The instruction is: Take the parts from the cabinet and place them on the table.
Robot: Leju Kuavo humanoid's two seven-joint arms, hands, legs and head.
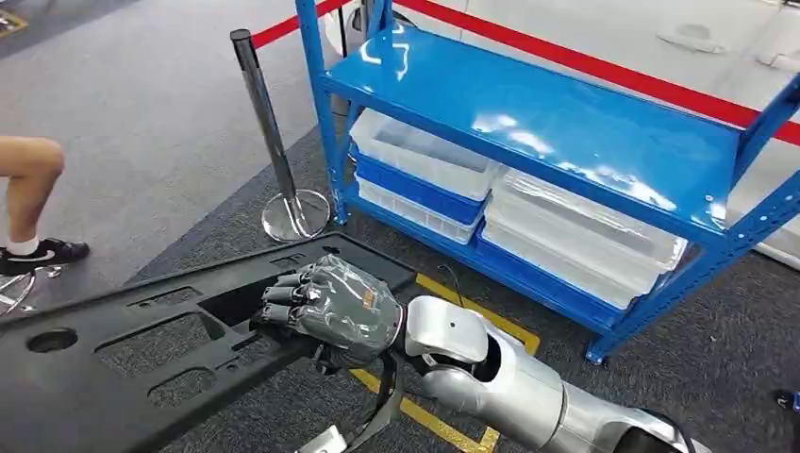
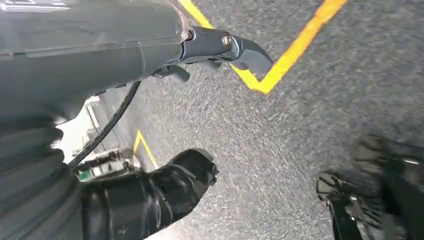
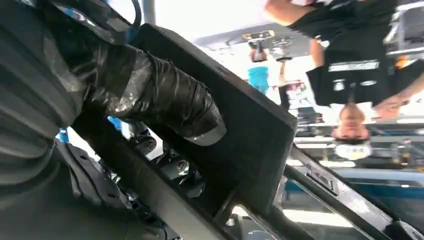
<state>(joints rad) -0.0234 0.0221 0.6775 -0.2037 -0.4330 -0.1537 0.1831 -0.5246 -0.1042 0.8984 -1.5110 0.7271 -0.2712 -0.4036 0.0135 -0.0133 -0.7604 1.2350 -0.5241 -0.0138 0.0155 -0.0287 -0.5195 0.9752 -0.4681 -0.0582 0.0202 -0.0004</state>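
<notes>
Several stacked bins (image 1: 429, 156) on blue cabinet (image 1: 566, 123)

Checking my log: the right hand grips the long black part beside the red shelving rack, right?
Not quite. The rack is blue, not red, as the head view shows; only the barrier tape behind it is red. The rest stands: the right hand grips the long black part beside it.

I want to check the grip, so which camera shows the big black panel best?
The head view: the long black panel shows nearly whole, cut-outs visible, with the right hand gripping its edge. The right wrist view gives a close, partial look at the panel behind the thumb. The left wrist view looks at carpet; I can't pick the panel out there.
</notes>
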